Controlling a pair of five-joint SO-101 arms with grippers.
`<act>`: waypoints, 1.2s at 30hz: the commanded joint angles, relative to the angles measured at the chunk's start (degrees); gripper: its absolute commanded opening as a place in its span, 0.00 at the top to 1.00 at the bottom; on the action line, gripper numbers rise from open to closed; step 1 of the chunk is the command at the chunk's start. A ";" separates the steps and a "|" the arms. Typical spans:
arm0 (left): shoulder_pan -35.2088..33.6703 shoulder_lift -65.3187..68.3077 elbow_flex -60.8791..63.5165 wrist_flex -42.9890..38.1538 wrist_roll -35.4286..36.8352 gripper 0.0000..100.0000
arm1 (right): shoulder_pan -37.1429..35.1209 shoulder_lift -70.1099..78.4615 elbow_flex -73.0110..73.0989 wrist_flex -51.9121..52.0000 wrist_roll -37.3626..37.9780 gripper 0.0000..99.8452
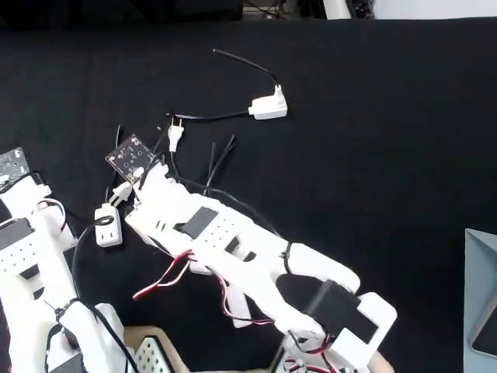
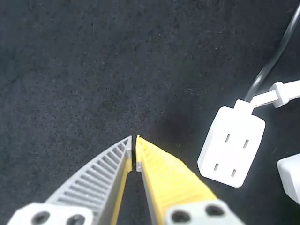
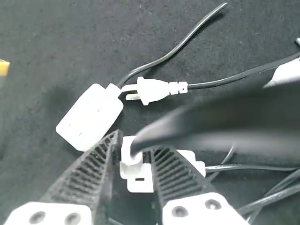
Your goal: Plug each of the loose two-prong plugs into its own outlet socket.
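A white outlet socket [image 1: 109, 226] [image 2: 231, 146] [image 3: 90, 118] lies on the black cloth. A white two-prong plug [image 1: 122, 193] [image 3: 155, 89] [image 2: 282, 92] lies at its end, its prongs still partly showing. My right gripper [image 3: 135, 161] [image 1: 144, 180] is shut on another white plug [image 3: 133, 165] with a black cord. My left gripper [image 2: 135, 143] is shut with nothing in it, just beside the first socket. A second white socket [image 1: 269, 107] with a black cord lies farther back. A loose plug [image 1: 175, 137] lies between the two sockets.
A small dark circuit board [image 1: 130, 155] sits by the right gripper, with several black wires [image 1: 217, 159] fanned out around it. Red wires [image 1: 163, 280] hang from the right arm. A grey tray edge [image 1: 481, 295] shows at the far right.
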 commanded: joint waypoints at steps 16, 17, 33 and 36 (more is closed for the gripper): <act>-0.40 -0.88 -0.31 -1.14 0.18 0.97 | 0.00 3.03 0.75 1.58 2.81 0.99; -0.40 -0.88 -0.31 -1.14 0.18 0.97 | 0.00 3.12 0.75 1.58 2.81 0.99; -0.40 -0.88 -0.31 -1.14 0.18 0.97 | 1.76 3.30 0.84 3.96 2.81 0.99; -0.40 -0.88 -0.31 -1.14 0.18 0.97 | 1.76 3.47 0.92 3.96 2.81 0.99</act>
